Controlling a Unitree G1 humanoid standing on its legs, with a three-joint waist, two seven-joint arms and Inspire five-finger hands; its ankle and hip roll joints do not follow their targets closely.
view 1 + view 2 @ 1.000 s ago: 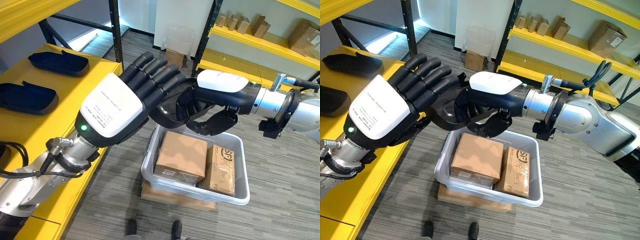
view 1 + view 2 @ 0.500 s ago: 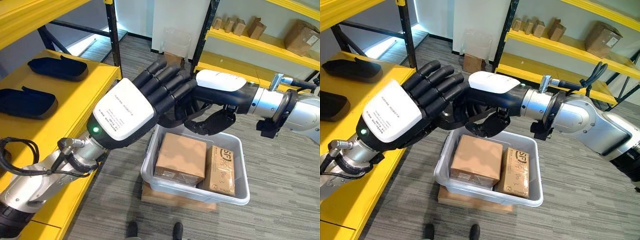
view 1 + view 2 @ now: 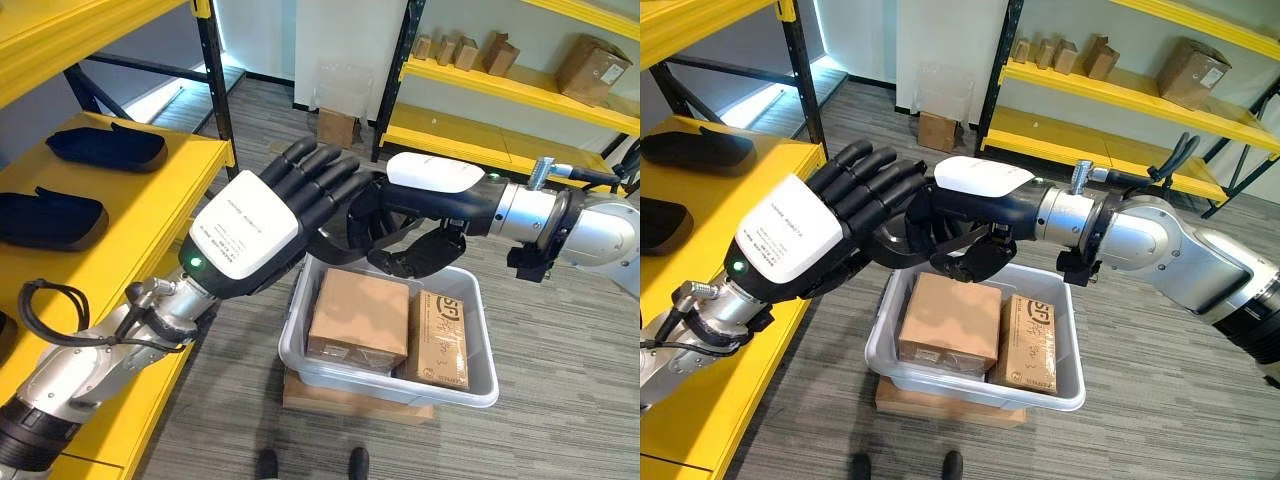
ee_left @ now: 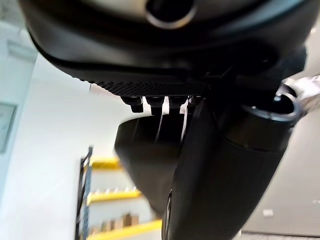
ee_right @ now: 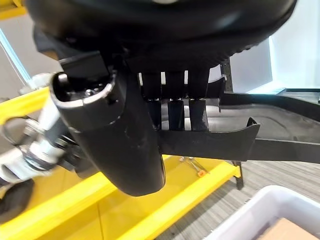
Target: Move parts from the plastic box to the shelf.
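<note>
Both arms meet above the plastic box (image 3: pixel 480 380); the left hand (image 3: pixel 245 235) reaches toward two o'clock, fingers straight against a black part (image 3: pixel 902 245); the right hand (image 3: pixel 970 215) comes from three o'clock, fingers and thumb curled round that part's rim, seen in the right wrist view; the box holds two cardboard cartons (image 3: pixel 362 315); two more black parts (image 3: pixel 105 145) lie on the yellow shelf (image 3: pixel 150 215) at ten o'clock.
</note>
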